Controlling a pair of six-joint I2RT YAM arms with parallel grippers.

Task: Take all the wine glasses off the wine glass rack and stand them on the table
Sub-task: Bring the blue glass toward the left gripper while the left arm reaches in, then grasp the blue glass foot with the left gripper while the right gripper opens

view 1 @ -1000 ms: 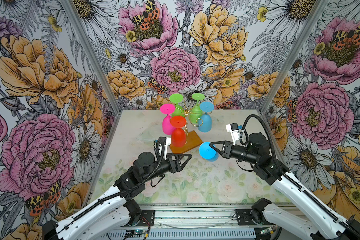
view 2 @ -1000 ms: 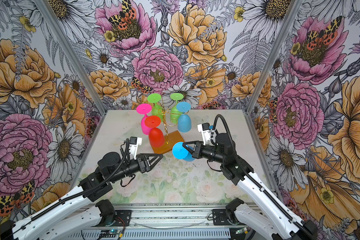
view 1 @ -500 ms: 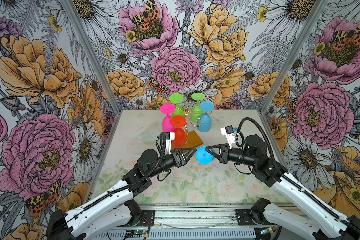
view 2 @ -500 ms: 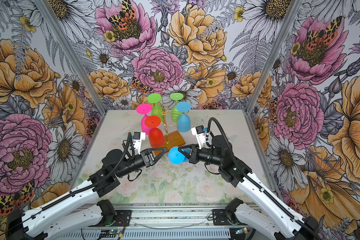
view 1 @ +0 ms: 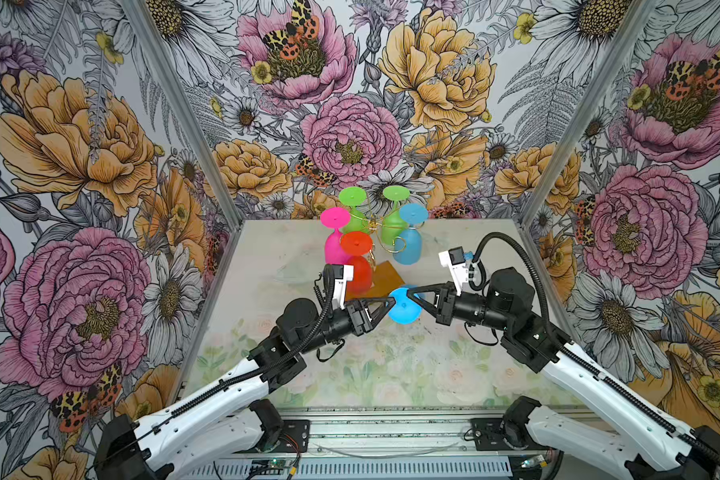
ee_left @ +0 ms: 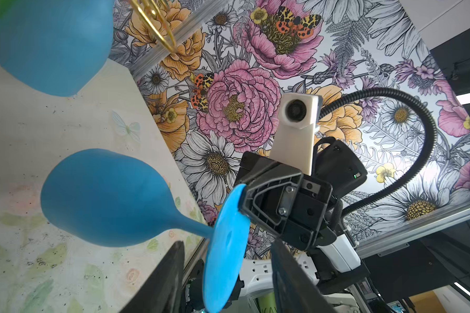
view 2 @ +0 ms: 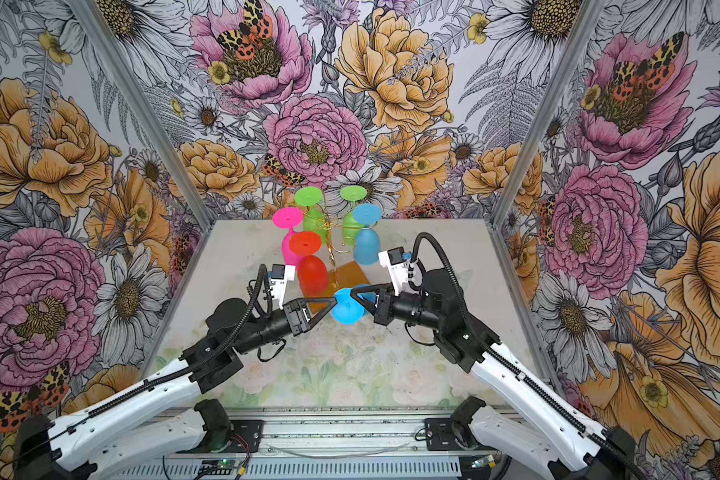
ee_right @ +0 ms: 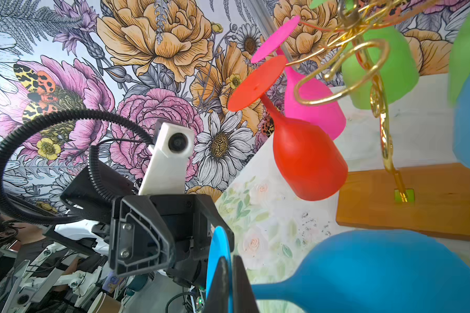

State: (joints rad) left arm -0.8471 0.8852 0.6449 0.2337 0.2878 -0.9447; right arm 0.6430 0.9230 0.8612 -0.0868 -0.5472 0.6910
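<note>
Handover step by the look of it, lift-off done. In both top views: blue glass (view 1: 404, 309) clear of the rack (view 1: 373, 226), sideways just in front of it, pinched tight at the foot rim by the right gripper (view 1: 408, 293). Left wrist: left gripper (ee_left: 227, 245) half wide, straddling the same foot, no contact visible. Next calls for a square squeeze there before any letting go. Right wrist: red glass (ee_right: 307, 160) and others hung on the wire. Scuffed flower-print table (view 1: 391, 374) — flowered wallpaper (view 1: 433, 70) on three sides.

My right gripper (ee_right: 229, 284) is matt black plastic, the blue wine glass (ee_right: 391, 273) smooth and matt, the wine glass rack (ee_right: 387, 151) glossy gold wire on a smooth wooden base (ee_right: 445, 206).
</note>
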